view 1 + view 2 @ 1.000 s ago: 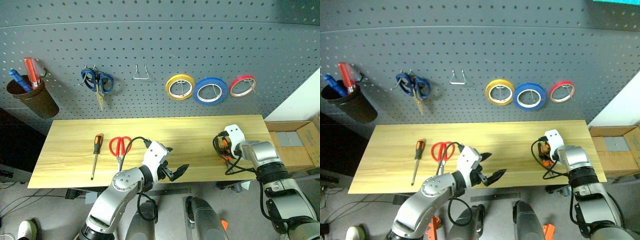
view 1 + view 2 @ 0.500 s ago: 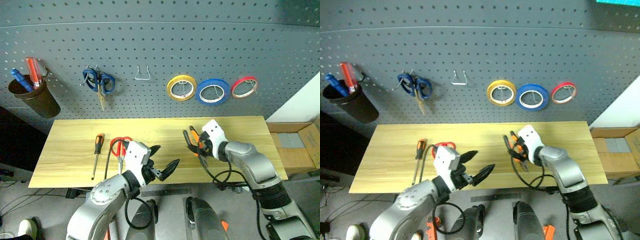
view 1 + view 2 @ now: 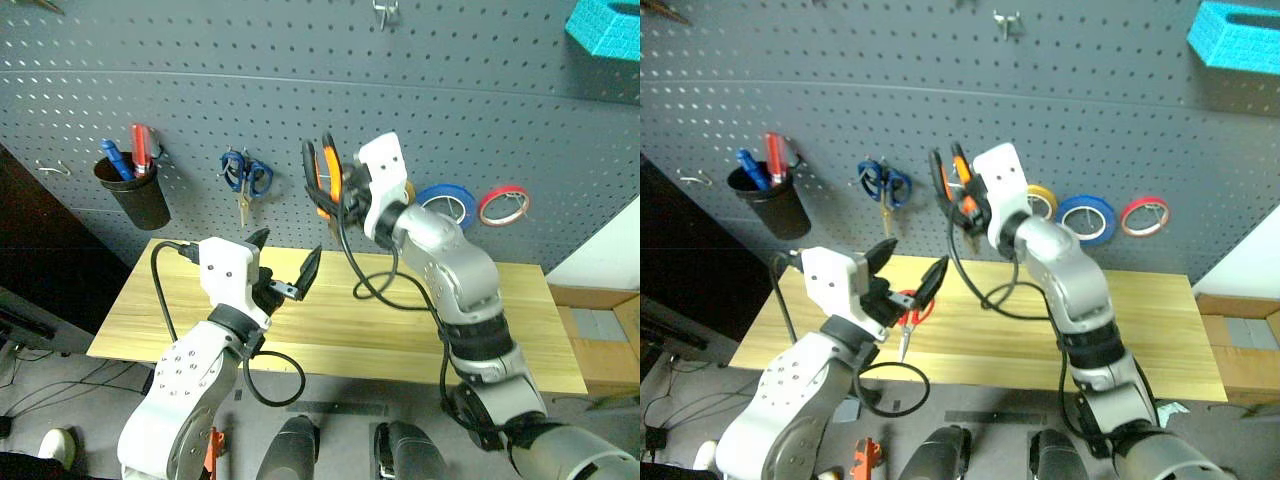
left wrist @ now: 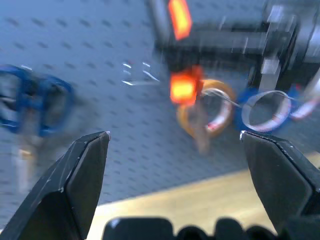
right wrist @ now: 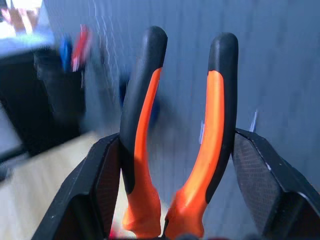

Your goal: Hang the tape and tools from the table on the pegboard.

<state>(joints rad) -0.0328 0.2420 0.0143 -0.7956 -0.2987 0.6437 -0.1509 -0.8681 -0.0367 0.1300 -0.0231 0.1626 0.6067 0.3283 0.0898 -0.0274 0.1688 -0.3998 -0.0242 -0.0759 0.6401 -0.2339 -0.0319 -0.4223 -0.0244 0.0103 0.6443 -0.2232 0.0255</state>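
**Pliers carried at the pegboard; remaining tools on the worktop**

Head views: the orange-and-black pliers [image 3: 322, 175] are clamped in the right tool [image 3: 335, 180], handles raised against the pegboard [image 3: 500, 90], beside the yellow roll [image 3: 1042, 200] and the blue tape [image 3: 1087, 218], which is already hung. The left tool [image 3: 285, 262] is held with its fingers spread wide and nothing between them, above the worktop [image 3: 400, 320]; the red-handled scissors [image 3: 908, 312] lie on the worktop beneath it.
Left wrist view: the spread black fingers [image 4: 75, 175] frame the pegboard and the hung rolls.
Right wrist view: both pliers handles are seen pinched from outside by the pads [image 5: 102, 175]. The pliers are judged rigid and fairly heavy, with rubbery, non-slip sleeves; a hold low on the handles is judged to leave the open fork between them free for a hook.
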